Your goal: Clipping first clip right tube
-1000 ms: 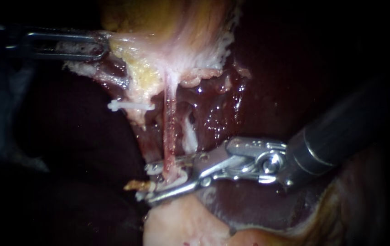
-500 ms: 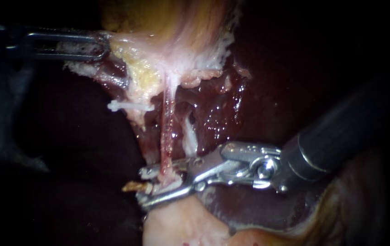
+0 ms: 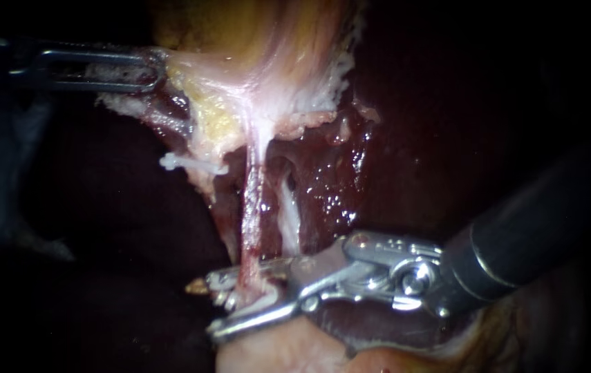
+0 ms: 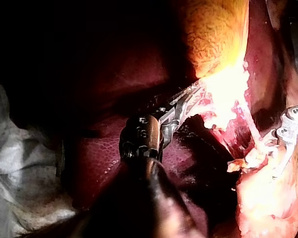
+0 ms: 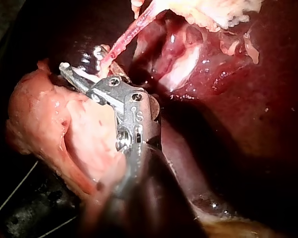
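A thin pink tube (image 3: 250, 207) runs taut from the gallbladder (image 3: 254, 34) down into the jaws of my right instrument (image 3: 229, 307). Those jaws stand apart, one on each side of the tube's lower end, with a white piece showing between them. The right wrist view shows the same tube (image 5: 129, 34) entering the right instrument (image 5: 82, 59). My left instrument (image 3: 159, 69) is shut on the pale edge of the gallbladder and holds it towards the left; it is also seen in its own view (image 4: 191, 96). A white clip (image 3: 191, 164) sits on the strand left of the tube.
Dark red liver (image 3: 392, 138) lies behind and to the right. A whitish strand (image 3: 287, 214) runs just right of the tube. A pale lump of tissue (image 3: 274, 349) sits under the right instrument's lower jaw. Grey drape (image 4: 20, 163) lies beside the liver.
My right instrument has shifted downward along the tube, jaws still apart around it. The tube now looks longer and straighter. The left instrument has held still.
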Controlling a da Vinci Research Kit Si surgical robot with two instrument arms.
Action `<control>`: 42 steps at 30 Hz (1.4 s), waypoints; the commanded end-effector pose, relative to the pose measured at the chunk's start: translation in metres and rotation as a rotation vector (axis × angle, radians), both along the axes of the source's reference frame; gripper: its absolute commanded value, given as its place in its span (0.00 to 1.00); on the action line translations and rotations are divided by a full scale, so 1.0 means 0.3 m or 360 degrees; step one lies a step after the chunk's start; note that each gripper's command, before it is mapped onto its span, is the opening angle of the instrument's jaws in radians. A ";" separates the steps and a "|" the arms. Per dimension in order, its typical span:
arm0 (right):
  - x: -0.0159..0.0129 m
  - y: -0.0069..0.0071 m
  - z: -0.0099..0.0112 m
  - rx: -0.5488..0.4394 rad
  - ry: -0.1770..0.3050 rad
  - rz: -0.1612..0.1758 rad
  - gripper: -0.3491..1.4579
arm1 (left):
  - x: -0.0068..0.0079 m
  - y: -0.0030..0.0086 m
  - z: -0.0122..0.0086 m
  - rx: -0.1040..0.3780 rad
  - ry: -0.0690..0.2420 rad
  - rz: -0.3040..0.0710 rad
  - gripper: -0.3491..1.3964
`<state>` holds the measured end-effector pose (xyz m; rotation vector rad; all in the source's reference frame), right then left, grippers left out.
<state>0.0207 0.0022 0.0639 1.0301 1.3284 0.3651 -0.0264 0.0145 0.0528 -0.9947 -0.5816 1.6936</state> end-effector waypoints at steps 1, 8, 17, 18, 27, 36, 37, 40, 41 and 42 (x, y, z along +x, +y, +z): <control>0.0000 -0.0001 -0.0006 0.0001 0.0001 -0.0008 0.46 | 0.0000 0.0000 0.0000 -0.0001 -0.0001 0.0001 0.00; -0.0007 -0.0010 -0.0024 0.0028 0.0066 -0.0089 0.45 | -0.0001 -0.0001 0.0000 -0.0001 -0.0001 0.0001 0.00; -0.0014 0.0004 -0.0011 0.0028 0.0074 -0.0103 0.40 | -0.0001 -0.0001 0.0001 -0.0001 -0.0001 0.0001 0.00; -0.0017 0.0008 -0.0006 0.0027 0.0070 -0.0095 0.39 | -0.0001 -0.0001 0.0001 -0.0001 -0.0001 0.0001 0.00; -0.0040 0.0038 0.0026 0.0026 0.0059 -0.0063 0.29 | -0.0001 -0.0001 0.0001 -0.0001 -0.0001 0.0001 0.00; -0.0060 0.0047 0.0029 0.0024 0.0046 -0.0046 0.00 | -0.0001 -0.0001 0.0001 -0.0001 -0.0001 0.0001 0.00; -0.0062 0.0048 0.0029 0.0024 0.0046 -0.0046 0.00 | -0.0001 -0.0001 0.0001 -0.0001 -0.0001 0.0001 0.00; -0.0063 0.0055 0.0036 0.0089 0.0005 -0.0045 0.00 | -0.0001 -0.0001 0.0002 -0.0001 -0.0001 0.0001 0.00; -0.0064 0.0056 0.0038 0.0102 -0.0013 -0.0046 0.00 | -0.0001 -0.0001 0.0002 -0.0001 -0.0001 0.0001 0.00; -0.0065 0.0057 0.0040 0.0098 -0.0021 -0.0050 0.00 | -0.0001 -0.0001 0.0002 -0.0001 -0.0001 0.0001 0.00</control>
